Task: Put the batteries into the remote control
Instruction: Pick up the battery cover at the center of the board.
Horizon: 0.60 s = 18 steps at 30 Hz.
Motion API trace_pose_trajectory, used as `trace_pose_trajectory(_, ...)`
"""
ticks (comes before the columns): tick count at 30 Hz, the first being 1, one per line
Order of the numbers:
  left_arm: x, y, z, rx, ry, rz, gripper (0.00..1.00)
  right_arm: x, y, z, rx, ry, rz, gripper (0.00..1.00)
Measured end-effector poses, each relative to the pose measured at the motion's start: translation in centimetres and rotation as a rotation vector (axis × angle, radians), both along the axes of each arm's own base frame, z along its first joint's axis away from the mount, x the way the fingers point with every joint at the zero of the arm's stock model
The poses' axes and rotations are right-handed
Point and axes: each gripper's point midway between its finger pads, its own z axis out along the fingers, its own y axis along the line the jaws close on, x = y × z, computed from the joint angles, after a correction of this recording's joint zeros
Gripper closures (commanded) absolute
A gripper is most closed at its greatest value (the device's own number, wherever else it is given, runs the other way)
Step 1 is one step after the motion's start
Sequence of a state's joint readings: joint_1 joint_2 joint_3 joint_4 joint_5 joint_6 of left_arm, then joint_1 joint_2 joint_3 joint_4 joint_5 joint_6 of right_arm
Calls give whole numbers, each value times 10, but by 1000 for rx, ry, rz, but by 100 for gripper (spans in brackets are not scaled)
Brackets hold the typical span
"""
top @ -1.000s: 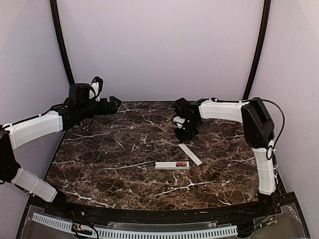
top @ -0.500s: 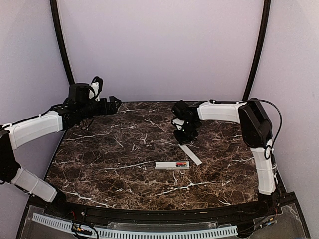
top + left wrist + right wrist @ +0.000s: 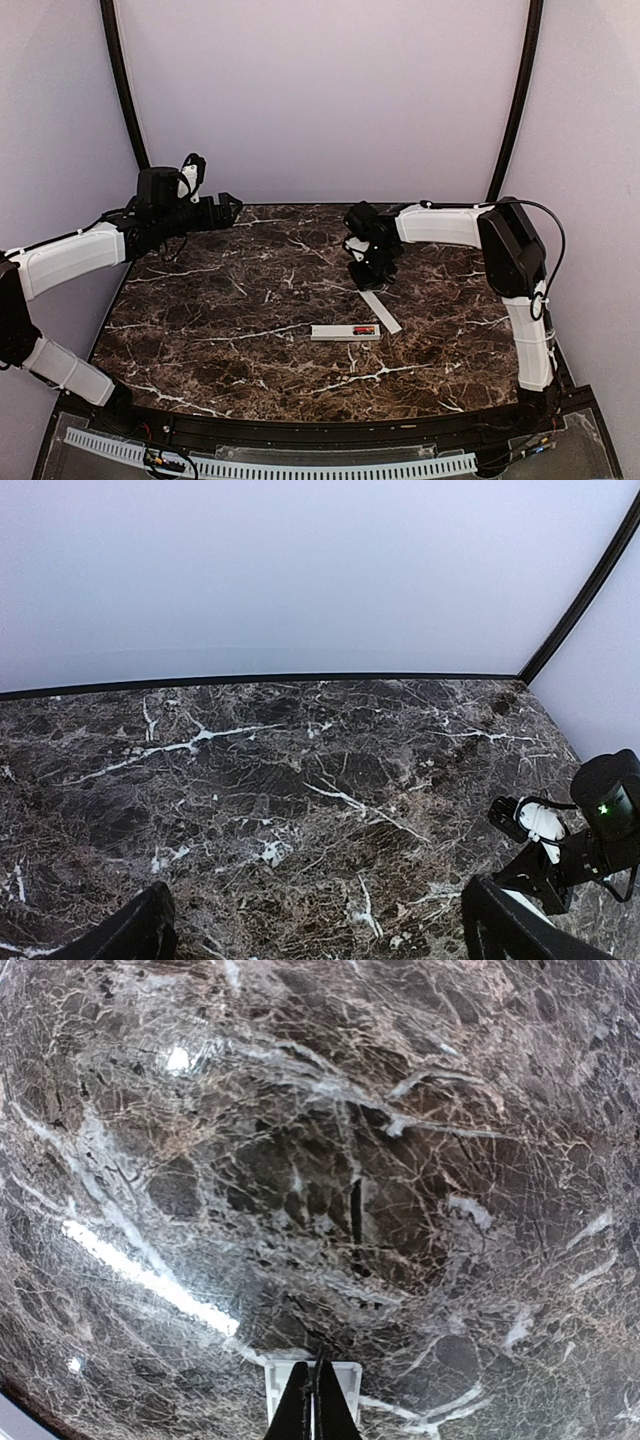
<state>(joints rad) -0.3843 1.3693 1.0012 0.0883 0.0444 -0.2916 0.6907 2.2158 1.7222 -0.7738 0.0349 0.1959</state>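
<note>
Remote control (image 3: 340,333) (red battery (image 3: 364,329) at its right end) lies near the right gripper (image 3: 374,280), on the base side. That gripper's jaws are pressed together over the cover strip (image 3: 381,311). Left gripper (image 3: 230,207), jaws spread, is well apart.

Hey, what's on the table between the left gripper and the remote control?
Nothing. In the top view, the stretch from the left gripper to the remote control is bare marble table. The white cover strip lies beyond it.

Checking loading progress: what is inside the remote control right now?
Something red and dark, likely a battery, sits in the remote control near its right-hand end in the top view. It is too small to tell whether that is one or two, and anything beneath it is hidden.
</note>
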Motion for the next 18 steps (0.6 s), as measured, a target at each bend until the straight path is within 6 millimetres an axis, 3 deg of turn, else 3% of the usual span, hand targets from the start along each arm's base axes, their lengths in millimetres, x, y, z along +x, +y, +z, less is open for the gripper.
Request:
trace_pose_trajectory(8, 0, -3, 2, -16, -3, -11, 5, 3, -8, 7, -22, -44, -21, 100)
trace_pose_trajectory(13, -5, -16, 0, -87, 9, -32, 7, 8, -9, 32, 14, -112, -44, 100)
trace_pose_trajectory(15, -10, -34, -8, -120, 27, -63, 6, 11, -8, 41, 30, -135, -51, 100)
trace_pose_trajectory(18, -23, -78, -28, -161, 74, -147, 5, 15, -6, 49, 48, -159, -60, 100)
